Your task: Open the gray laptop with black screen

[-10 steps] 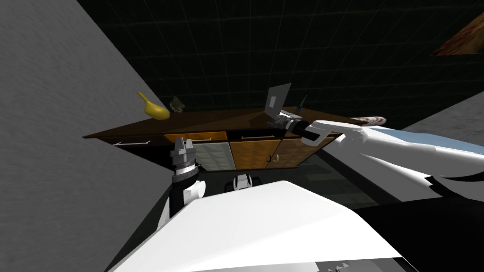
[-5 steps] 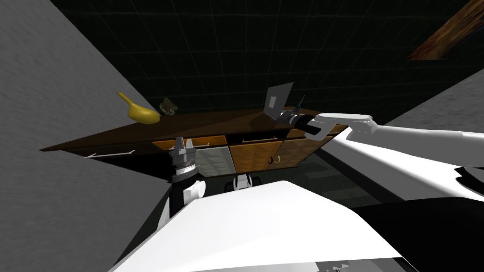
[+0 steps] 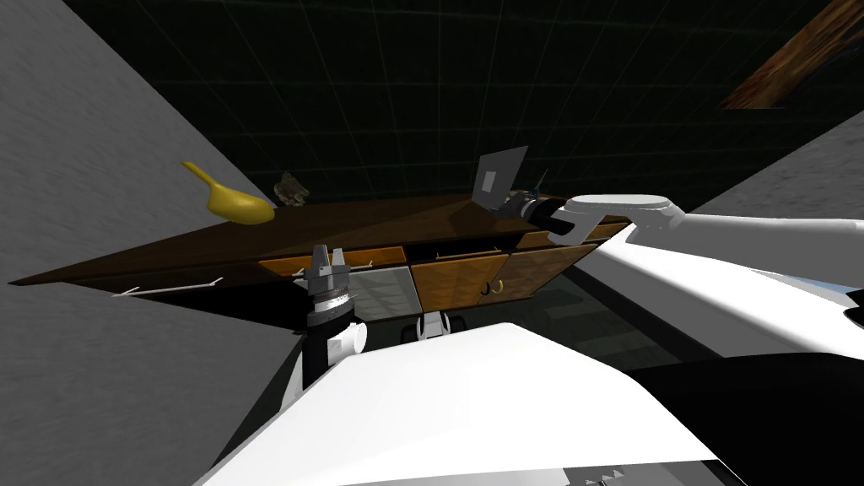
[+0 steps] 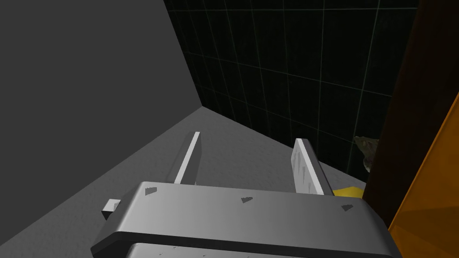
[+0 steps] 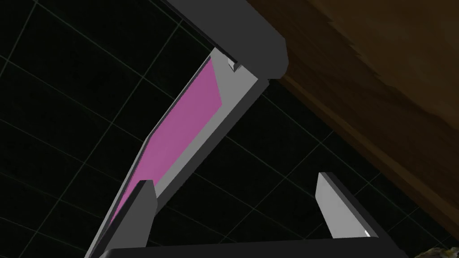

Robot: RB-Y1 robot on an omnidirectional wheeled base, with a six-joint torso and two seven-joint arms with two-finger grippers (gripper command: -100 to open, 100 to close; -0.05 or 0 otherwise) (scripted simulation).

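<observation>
A grey laptop [image 3: 499, 175] stands on the dark wooden counter [image 3: 371, 221] with its lid raised steeply. In the right wrist view the lid [image 5: 188, 121] shows a pink panel in a grey frame, hinged to a dark grey base [image 5: 242, 31]. My right gripper [image 3: 515, 205] sits at the laptop's near right side, open [image 5: 237, 210]; the lid's edge runs just behind one finger [image 5: 141, 208] and nothing lies between the fingers. My left gripper [image 3: 327, 257] points up in front of the cabinet, open [image 4: 246, 161] and holding nothing.
A yellow gourd-shaped object [image 3: 228, 201] and a small grey-brown lump [image 3: 291, 190] lie at the counter's left end. Orange cabinet doors [image 3: 456, 274] and drawers with handles sit below. A dark tiled wall is behind, a grey wall [image 3: 76, 169] on the left.
My head camera has shifted, so the counter slides left in the picture. My right arm has stretched further, bringing the gripper closer beside the laptop. The lid stands about as before.
</observation>
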